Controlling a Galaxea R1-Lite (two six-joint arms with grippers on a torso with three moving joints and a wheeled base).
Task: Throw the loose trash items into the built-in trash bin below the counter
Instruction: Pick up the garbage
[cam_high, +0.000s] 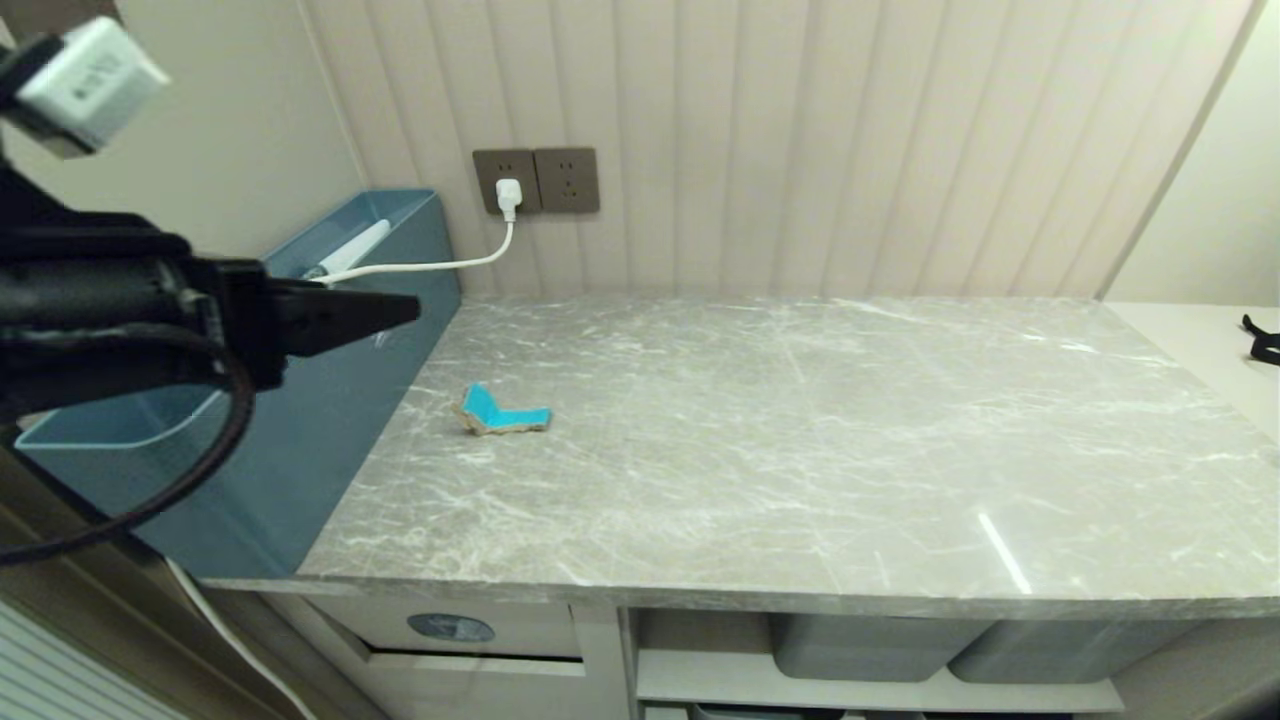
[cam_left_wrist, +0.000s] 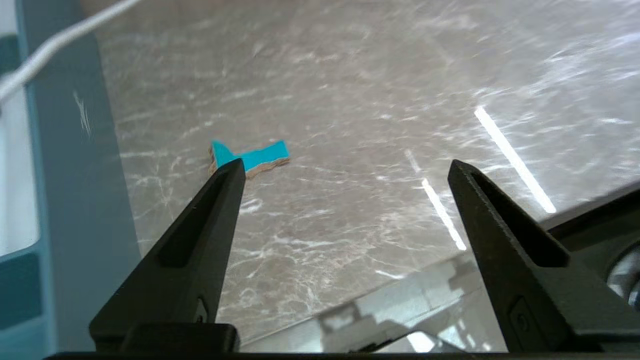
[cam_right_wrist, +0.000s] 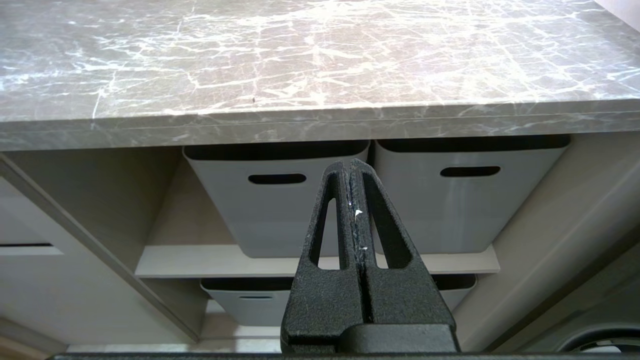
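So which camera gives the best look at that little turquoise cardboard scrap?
The head view: the cardboard scrap lies unobstructed on the counter. In the left wrist view a gripper finger covers part of it. The right wrist view misses it.

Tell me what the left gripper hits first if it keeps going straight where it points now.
Probably the bare counter, a little to the side of the turquoise scrap. The left gripper is open and empty; depth is unclear.
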